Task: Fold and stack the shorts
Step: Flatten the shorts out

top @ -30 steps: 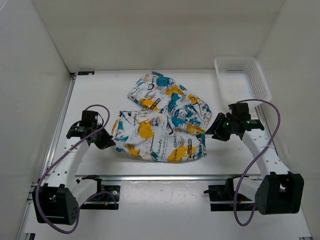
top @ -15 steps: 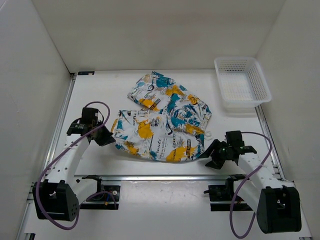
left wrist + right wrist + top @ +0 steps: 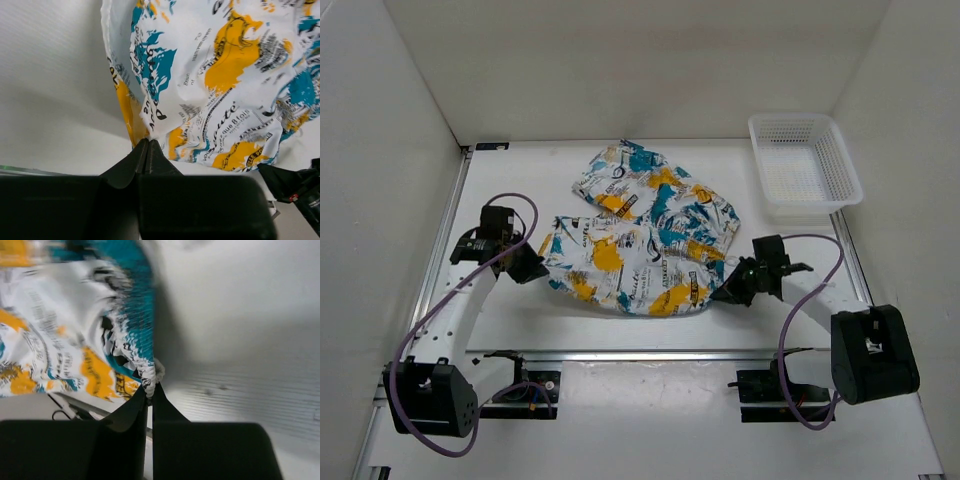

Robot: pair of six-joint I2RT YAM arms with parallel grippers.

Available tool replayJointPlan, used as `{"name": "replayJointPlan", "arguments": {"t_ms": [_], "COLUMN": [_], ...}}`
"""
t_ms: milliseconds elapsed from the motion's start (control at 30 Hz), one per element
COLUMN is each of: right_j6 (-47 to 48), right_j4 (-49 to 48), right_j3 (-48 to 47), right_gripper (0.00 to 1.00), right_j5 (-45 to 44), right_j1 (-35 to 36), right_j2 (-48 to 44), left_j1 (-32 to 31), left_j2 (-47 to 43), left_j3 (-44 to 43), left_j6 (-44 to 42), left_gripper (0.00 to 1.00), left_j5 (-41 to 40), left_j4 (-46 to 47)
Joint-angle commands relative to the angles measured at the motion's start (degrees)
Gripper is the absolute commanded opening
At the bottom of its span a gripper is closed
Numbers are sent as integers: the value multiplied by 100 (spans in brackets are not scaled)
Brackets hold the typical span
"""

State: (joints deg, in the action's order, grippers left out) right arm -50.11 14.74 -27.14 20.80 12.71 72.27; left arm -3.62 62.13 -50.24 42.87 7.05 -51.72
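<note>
Nearest the bases, a metal rail (image 3: 640,355) runs across just behind both wrists, so there is little room to draw the cloth back. The left gripper (image 3: 148,142) is pinched tight on the left edge of the shorts (image 3: 640,245). Its wrist view shows a printed corner caught right at the fingertips. The right gripper (image 3: 150,390) is likewise clamped, on a gathered, ruched edge at the opposite side.

Between the two hands the fabric lies rumpled on the table (image 3: 510,180). A further printed lobe reaches away from them; whether it is a leg of the same pair or a second pair, I cannot tell.

This looks like the two-point grasp before a fold — nothing is folded or stacked yet. The next move probably calls for both hands to lift together and carry the near edge forward over the far part, with even tension so neither pinch slips.

Ahead of the hands, the far part of the cloth runs nearly to the back wall. Outward of the left hand a strip of table remains before the side wall. Ahead and outward of the right hand stands a white mesh basket (image 3: 847,165), well apart from the cloth — a wide swing that way could meet its rim.
</note>
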Motion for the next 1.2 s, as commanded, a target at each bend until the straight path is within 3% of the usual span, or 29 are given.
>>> {"name": "replayJointPlan", "arguments": {"t_ms": [0, 100, 200, 333, 500, 533, 700, 867, 1167], "right_j6": [553, 1116, 1808, 2654, 3461, 3586, 3684, 3465, 3069], "right_j4": [844, 1802, 2550, 3383, 3895, 3896, 3896, 3896, 3896], "right_j3": [-1464, -2451, -3822, -5343, -6767, -6857, -7191, -7244, -6253], "right_gripper": [0, 0, 0, 0, 0, 0, 0, 0, 0], "right_j5": [-936, -1567, -1667, -877, -157, 315, 1153, 1163, -626], "right_j1": [39, 39, -14, -14, -14, -14, 47, 47, 47], "right_j2": [-282, -740, -952, -1153, -1697, -1812, -2384, -2613, -2165], "left_j1": [19, 80, 133, 133, 133, 133, 133, -34, -87], "left_j2": [9, 10, -43, -43, -438, -630, -1229, -1282, -317], "left_j3": [-705, -1732, -3041, -5051, -6383, -6602, -6823, -7411, -6790], "left_j6": [-68, -192, -192, -192, -305, -306, -552, -754, -868], "left_gripper": [10, 10, 10, 10, 10, 10, 10, 10, 10], "left_j5": [-63, -63, -150, -467, -1029, -1091, -1459, -1724, -1927], "left_j4": [-144, -364, -663, -1050, -1182, -1104, -690, -804, -260]}}
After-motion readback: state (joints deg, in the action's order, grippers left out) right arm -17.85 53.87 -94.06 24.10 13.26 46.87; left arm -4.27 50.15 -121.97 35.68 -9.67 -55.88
